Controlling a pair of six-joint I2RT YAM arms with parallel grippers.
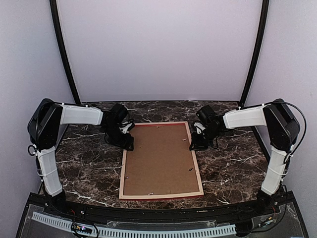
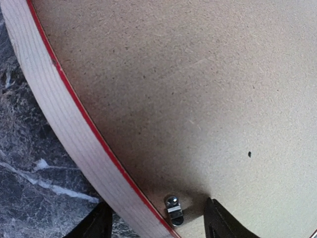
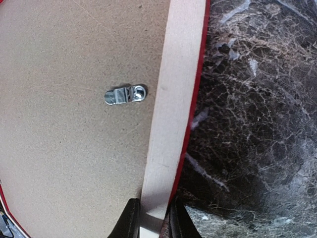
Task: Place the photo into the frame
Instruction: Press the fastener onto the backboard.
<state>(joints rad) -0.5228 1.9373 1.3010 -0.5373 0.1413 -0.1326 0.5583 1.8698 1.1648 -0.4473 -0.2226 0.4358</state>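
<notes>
The frame (image 1: 161, 196) lies face down in the middle of the table, pale wood back up, a red edge showing. The brown backing board (image 1: 161, 158) sits inside it. The photo is not in view. My left gripper (image 1: 130, 145) is at the frame's left rail near the far corner. It is open, with one finger outside the rail (image 2: 59, 124) and the other over the board (image 2: 198, 89), beside a metal clip (image 2: 174, 209). My right gripper (image 1: 194, 145) is at the right rail near the far corner, its fingers closed on both sides of the rail (image 3: 173, 99).
The table (image 1: 89, 168) is dark marble with white veins. A second metal clip (image 3: 125, 94) lies flat on the board just inside the right rail. More small clips dot the board's edges. White walls and black poles stand behind.
</notes>
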